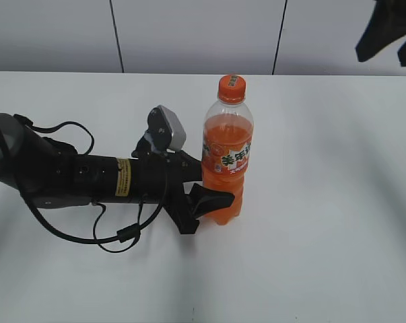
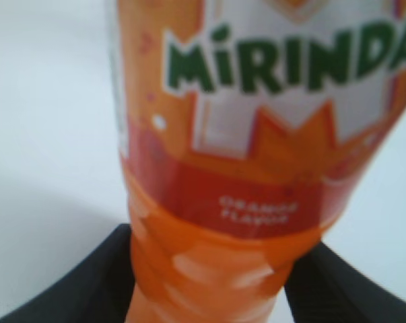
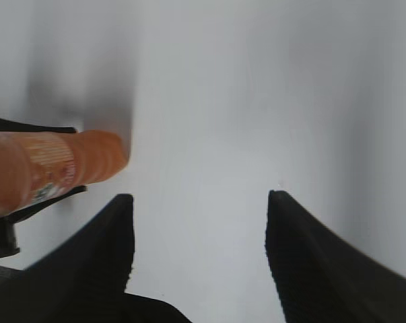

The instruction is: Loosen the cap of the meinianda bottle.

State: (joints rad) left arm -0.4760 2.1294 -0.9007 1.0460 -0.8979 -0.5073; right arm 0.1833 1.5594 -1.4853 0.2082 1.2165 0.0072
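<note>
The meinianda bottle (image 1: pixel 227 155) stands upright on the white table, full of orange liquid, with an orange label. Its orange cap (image 1: pixel 231 88) sits on top, untouched. My left gripper (image 1: pixel 216 195) is shut on the bottle's lower body from the left. In the left wrist view the bottle (image 2: pixel 250 168) fills the frame between the two black fingers of the left gripper (image 2: pixel 213 282). My right gripper (image 1: pixel 390 30) hangs open and empty high at the top right, far from the cap. The right wrist view shows its spread fingers (image 3: pixel 199 202) and the bottle (image 3: pixel 54 168) at the left edge.
The white table (image 1: pixel 324 202) stretches to all sides of the bottle. A white panelled wall (image 1: pixel 189 33) stands behind it. The left arm's black body and cables (image 1: pixel 88 182) lie across the left of the table.
</note>
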